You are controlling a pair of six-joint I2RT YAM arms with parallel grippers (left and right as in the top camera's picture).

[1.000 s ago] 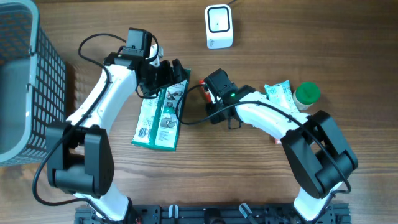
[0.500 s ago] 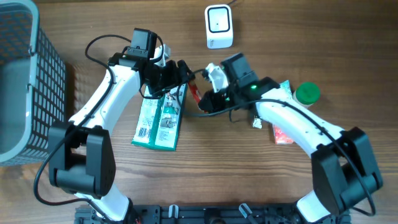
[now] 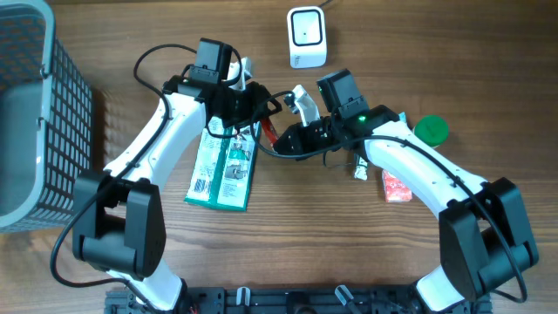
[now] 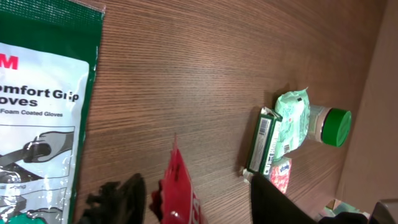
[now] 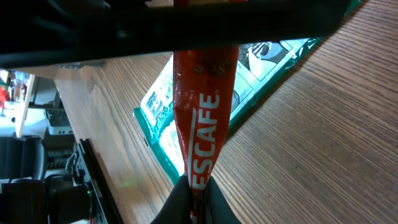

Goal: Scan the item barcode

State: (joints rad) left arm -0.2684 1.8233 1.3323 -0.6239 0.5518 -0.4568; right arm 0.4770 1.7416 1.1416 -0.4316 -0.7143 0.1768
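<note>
Wooden table (image 3: 288,253), mid-handover: right gripper (image 5: 193,194) pinches red Nescafe sachet (image 5: 200,124), aloft between arms; left gripper (image 4: 196,200) half-wide around other end, hold unclear. Clamp firm before right lets go, then face barcode flat toward scanner (image 3: 307,37).

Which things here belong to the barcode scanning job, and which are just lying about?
In the job: Nescafe sachet, right gripper holding it, left gripper straddling it, white scanner.
Lying about: gloves pack, green-lidded jar, mint-green packet, pink packet, wire basket.
</note>
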